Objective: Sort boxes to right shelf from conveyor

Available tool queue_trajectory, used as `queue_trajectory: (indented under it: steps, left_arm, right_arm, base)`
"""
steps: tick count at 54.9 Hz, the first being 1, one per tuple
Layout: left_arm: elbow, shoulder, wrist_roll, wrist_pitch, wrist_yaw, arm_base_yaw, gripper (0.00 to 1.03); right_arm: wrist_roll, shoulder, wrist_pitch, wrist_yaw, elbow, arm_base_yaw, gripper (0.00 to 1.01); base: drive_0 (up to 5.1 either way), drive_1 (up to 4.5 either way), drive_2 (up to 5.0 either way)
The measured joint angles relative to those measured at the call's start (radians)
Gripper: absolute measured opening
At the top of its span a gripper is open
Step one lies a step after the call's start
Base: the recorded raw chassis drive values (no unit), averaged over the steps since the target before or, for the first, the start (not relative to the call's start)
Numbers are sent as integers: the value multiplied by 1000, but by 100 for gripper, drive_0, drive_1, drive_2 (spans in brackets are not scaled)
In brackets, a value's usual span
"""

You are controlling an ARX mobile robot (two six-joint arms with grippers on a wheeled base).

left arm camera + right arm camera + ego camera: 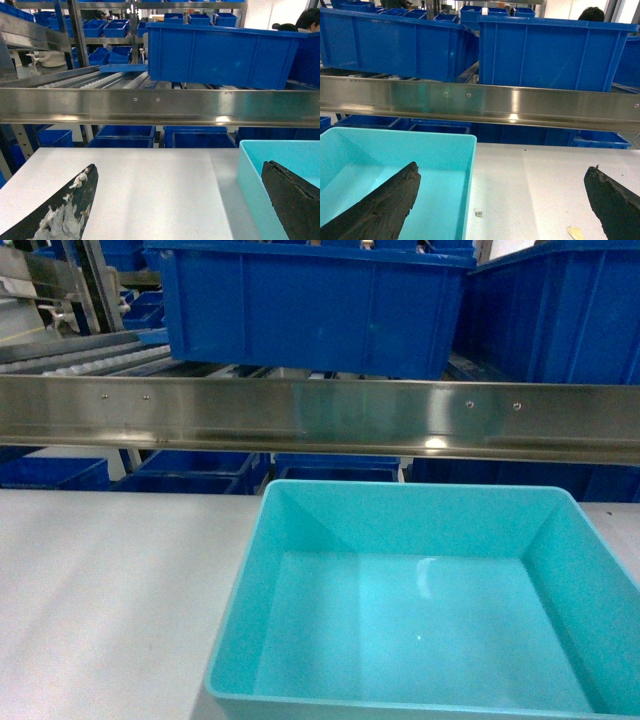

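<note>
Tote [420, 610] is sat empty on the white table, straddled at each side wall by the spread left gripper [180, 200] and right gripper [502, 200], and is probably handled as light, stiff, slightly slippery plastic, best pinched at the rim.

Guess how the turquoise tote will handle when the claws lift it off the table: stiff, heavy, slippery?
The turquoise tote looks like moulded plastic with a rolled rim, so probably stiff. It is empty, so likely light. Its glossy tapered walls may slip, and the white table top looks smooth, so a push would probably slide it rather than tip it.
</note>
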Motion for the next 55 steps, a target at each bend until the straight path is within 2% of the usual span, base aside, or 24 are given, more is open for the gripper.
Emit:
queue_trajectory:
  steps: [51,55]
  left_arm:
    - [0,0,1,0,0,0,98]
    - [-1,14,2,27,2,16,98]
  right_arm:
    - [0,0,0,0,0,0,98]
    - [0,4,13,8,0,0,98]
  base:
    - [0,0,0]
    - [0,0,0]
